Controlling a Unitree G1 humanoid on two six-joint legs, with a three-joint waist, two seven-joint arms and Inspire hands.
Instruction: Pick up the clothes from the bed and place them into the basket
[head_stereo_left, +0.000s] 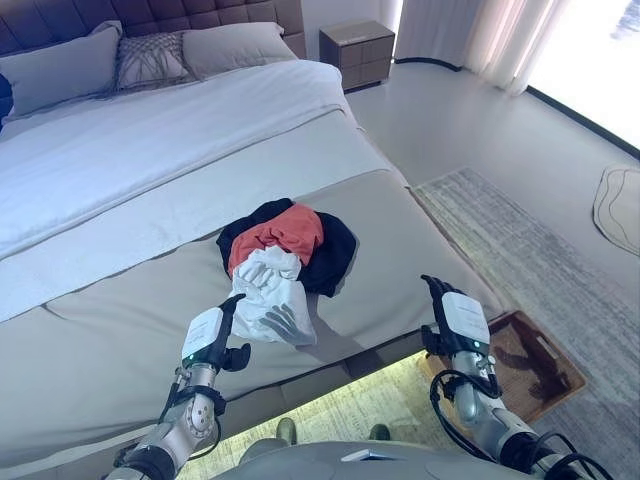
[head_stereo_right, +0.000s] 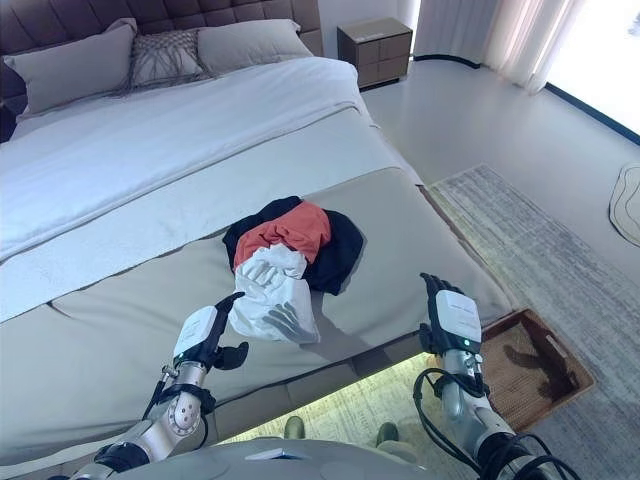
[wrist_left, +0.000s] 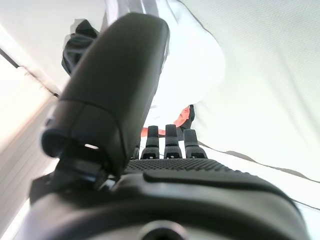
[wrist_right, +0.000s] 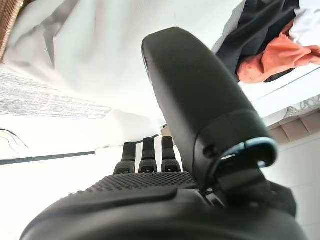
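With both the left hand (head_stereo_left: 205, 338) and right hand (head_stereo_left: 458, 318) open, a shallow grab at the white garment (head_stereo_left: 268, 300) at 12 o'clock could drag the orange garment (head_stereo_left: 283, 233) and dark garment (head_stereo_left: 335, 250) off the bed (head_stereo_left: 120, 290), missing the basket (head_stereo_left: 530, 365) at 4 o'clock.

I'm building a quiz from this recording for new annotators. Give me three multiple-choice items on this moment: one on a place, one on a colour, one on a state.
1. Where is the basket?
A. On the bed
B. On the floor beside the bed's corner
C. On the nightstand

2. What colour is the garment nearest the left hand?
A. White
B. Green
C. Yellow

3. What is the right hand doing?
A. Clutching a pillow
B. Gripping the basket
C. Open, holding nothing

Key: B, it sits on the rug below the bed. A, the white garment lies before the orange and dark ones. C, its fingers are straight.
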